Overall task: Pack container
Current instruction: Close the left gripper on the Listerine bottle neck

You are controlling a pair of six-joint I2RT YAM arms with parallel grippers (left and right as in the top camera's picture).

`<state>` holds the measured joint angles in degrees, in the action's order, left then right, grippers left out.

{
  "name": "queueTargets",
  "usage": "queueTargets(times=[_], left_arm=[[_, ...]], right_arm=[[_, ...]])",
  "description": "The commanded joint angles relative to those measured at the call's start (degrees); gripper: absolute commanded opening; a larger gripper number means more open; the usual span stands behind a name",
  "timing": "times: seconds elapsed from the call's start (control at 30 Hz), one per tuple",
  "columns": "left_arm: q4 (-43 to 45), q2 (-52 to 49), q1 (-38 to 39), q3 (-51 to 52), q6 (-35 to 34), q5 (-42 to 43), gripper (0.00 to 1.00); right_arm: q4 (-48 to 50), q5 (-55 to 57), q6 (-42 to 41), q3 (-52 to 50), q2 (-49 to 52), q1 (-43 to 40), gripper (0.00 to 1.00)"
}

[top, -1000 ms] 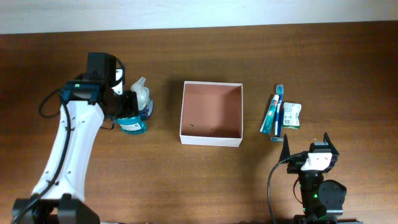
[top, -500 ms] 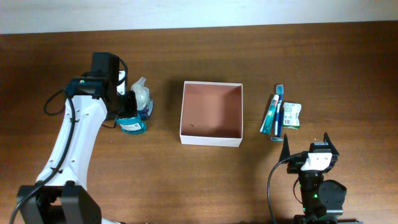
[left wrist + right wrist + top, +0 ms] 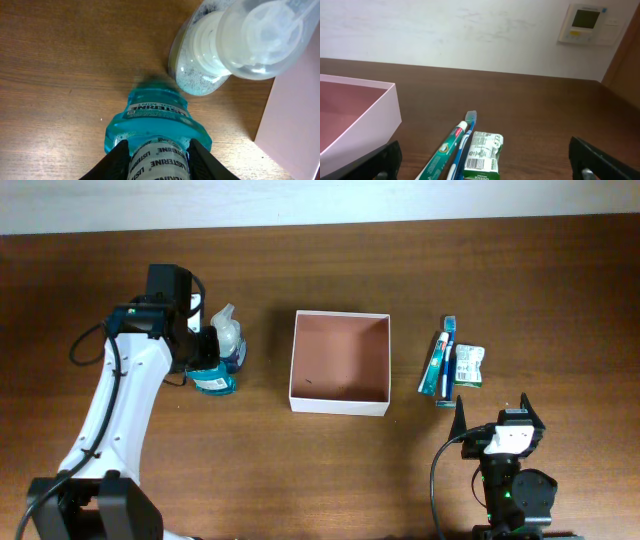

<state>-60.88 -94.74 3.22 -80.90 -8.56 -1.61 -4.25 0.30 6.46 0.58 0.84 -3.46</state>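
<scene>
Closing since a second ago, my left tool (image 3: pixel 159 155) now grips the clear blue plastic mouthwash bottle (image 3: pixel 157 112) on both sides, on the left half of the brown wooden bench (image 3: pixel 400 480). The square, shallow, white-walled container with a reddish-brown inside (image 3: pixel 338 406) sits mid-bench, to that tool's right and apart from it. My right tool (image 3: pixel 497 413) gapes wide near the front edge, with the container to its left.

Mouthwash bottle (image 3: pixel 157 122) between the jaws

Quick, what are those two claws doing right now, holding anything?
Left gripper: closed on the mouthwash bottle, fingers pressed to both sides.
Right gripper: open, holding nothing.
</scene>
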Motion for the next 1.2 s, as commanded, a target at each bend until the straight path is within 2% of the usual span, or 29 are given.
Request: queueTargets(times=[0.0, 0.07, 0.13, 0.27, 0.37, 0.43, 0.5, 0.83, 1.17], left_arm=[[-0.5, -0.5, 0.2, -0.4, 0.7, -1.2, 0.38], [-0.6, -0.5, 0.2, -0.4, 0.7, -1.2, 0.39], [-0.9, -0.5, 0.2, -0.4, 0.7, -1.2, 0.46], [-0.9, -0.5, 0.2, -0.4, 0.7, -1.2, 0.45], [-0.9, -0.5, 0.2, -0.4, 0.7, -1.2, 0.44], [-0.9, -0.5, 0.2, -0.4, 0.7, -1.2, 0.37], [-0.9, -0.5, 0.2, -0.4, 0.7, -1.2, 0.36], [-1.2, -0.5, 0.2, -1.2, 0.7, -1.2, 0.36], [-8.5, -0.5, 0.2, -9.3, 0.7, -1.1, 0.34]], right_arm=[[-0.3, -0.3, 0.2, -0.3, -0.4, -0.3, 0.98], [-0.3, -0.3, 0.2, -0.3, -0.4, -0.3, 0.98], [-0.3, -0.3, 0.2, -0.3, -0.4, -0.3, 0.98], [-0.3, -0.3, 0.2, -0.3, -0.4, -0.3, 0.99], [-0.3, -0.3, 0.2, -0.3, -0.4, -0.3, 0.98], [-0.3, -0.3, 0.2, -0.3, -0.4, -0.3, 0.98], [-0.3, -0.3, 0.2, -0.3, -0.4, -0.3, 0.98], [-0.3, -0.3, 0.2, -0.3, -0.4, -0.3, 0.98], [-0.3, -0.3, 0.2, -0.3, -0.4, -0.3, 0.98]])
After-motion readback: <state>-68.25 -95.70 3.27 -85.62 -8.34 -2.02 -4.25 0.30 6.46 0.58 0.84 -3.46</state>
